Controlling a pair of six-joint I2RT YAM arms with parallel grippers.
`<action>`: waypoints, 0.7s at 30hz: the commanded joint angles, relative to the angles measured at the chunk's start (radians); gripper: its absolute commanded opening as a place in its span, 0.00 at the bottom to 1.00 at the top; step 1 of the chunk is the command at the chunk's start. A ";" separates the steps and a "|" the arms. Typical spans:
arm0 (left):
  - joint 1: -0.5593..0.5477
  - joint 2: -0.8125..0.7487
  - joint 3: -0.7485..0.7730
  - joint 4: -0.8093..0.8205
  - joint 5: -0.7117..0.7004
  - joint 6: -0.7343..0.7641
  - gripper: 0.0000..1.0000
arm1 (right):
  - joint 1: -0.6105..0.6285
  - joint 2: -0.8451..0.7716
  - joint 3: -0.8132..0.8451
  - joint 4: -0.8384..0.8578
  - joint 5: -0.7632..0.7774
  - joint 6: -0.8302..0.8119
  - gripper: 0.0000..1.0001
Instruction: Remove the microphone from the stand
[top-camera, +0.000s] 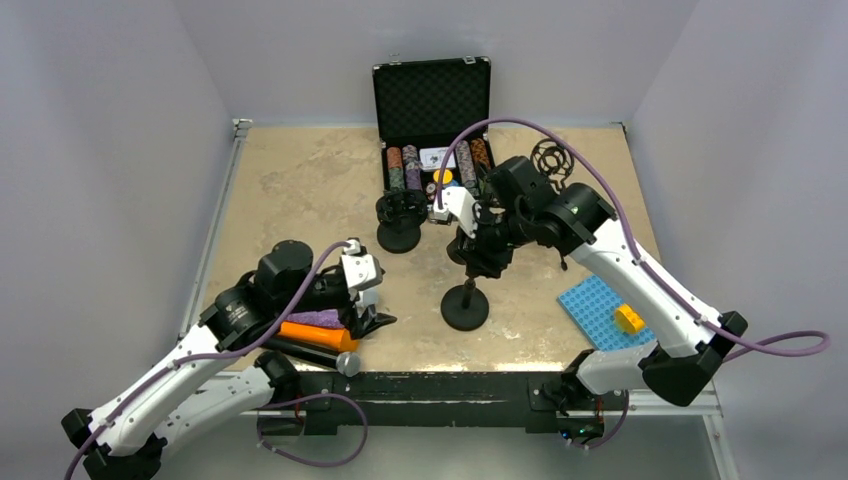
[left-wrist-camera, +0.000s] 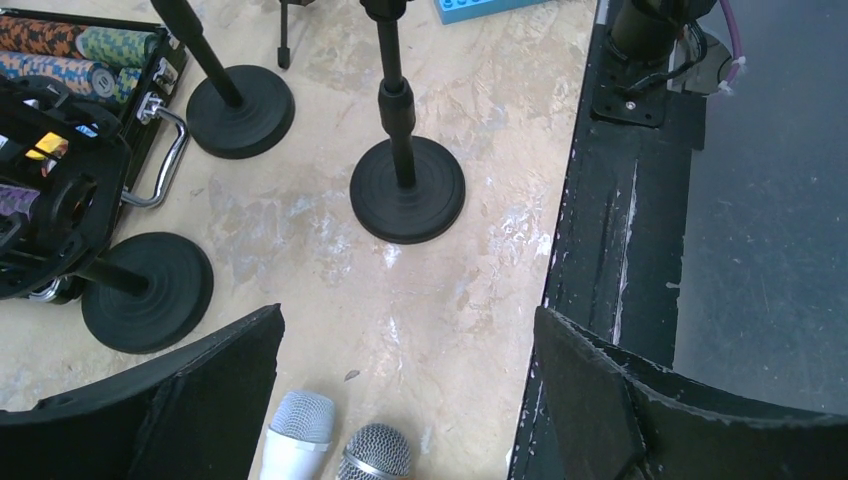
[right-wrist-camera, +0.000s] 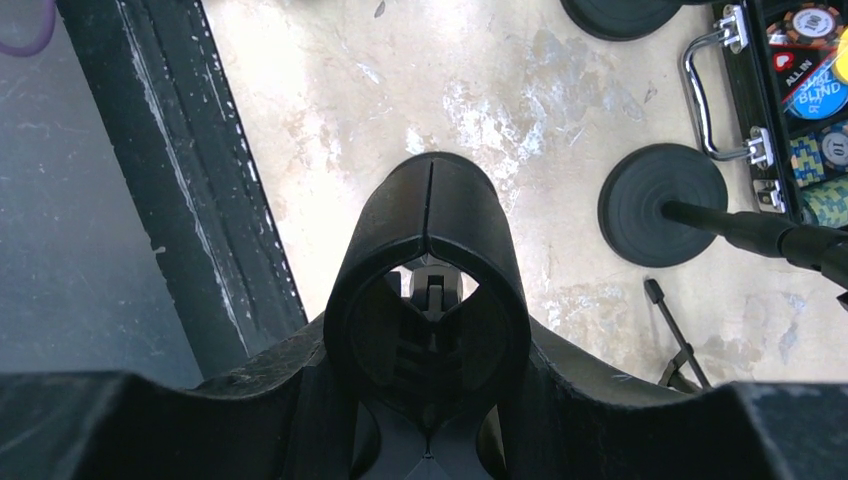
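From above, the left end effector (top-camera: 368, 316) hangs over the near left part of the counter (top-camera: 300, 180), its jaws spread wide and holding nothing. Right under it lie an orange microphone (top-camera: 315, 333) and a black microphone (top-camera: 318, 354), side by side along the near edge. The right end effector (top-camera: 483, 250) reaches in to the middle of the counter and sits at the top of a stand (top-camera: 466, 308), whose round base rests near the near edge. A second stand (top-camera: 400, 235) is further back, just in front of an open case (top-camera: 432, 95) at the far edge. A blue plate (top-camera: 598, 310) with a yellow brick (top-camera: 628, 318) on it lies toward the near right corner.

The left wrist camera shows both fingers (left-wrist-camera: 200, 395) far apart, with bare counter (left-wrist-camera: 480, 120) between them. Two microphone heads (left-wrist-camera: 300, 418) poke in at the bottom of the view, close to each other, one on a white body and one of grey mesh. The stand (left-wrist-camera: 405, 190) is upright ahead, close to the near edge. Two more round bases are to its left, beside the case (left-wrist-camera: 90, 60) with its chips (left-wrist-camera: 60, 45).

The right wrist camera shows the right end effector (right-wrist-camera: 428, 425) clenched on the stand's black clip (right-wrist-camera: 430, 215), a finger pressed to each side of its ring. Beyond it, the counter (right-wrist-camera: 330, 120) carries another round base (right-wrist-camera: 660, 205) beside the case's handle (right-wrist-camera: 705, 95).
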 joint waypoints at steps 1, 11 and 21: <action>0.015 -0.023 -0.024 0.065 0.001 -0.042 0.99 | 0.005 -0.006 -0.047 -0.003 0.070 -0.039 0.00; 0.051 -0.040 -0.062 0.133 0.061 -0.085 0.98 | 0.006 -0.015 -0.207 0.106 0.078 -0.011 0.00; 0.075 -0.032 -0.073 0.143 0.062 -0.079 0.98 | 0.002 -0.025 -0.129 0.118 0.124 0.032 0.69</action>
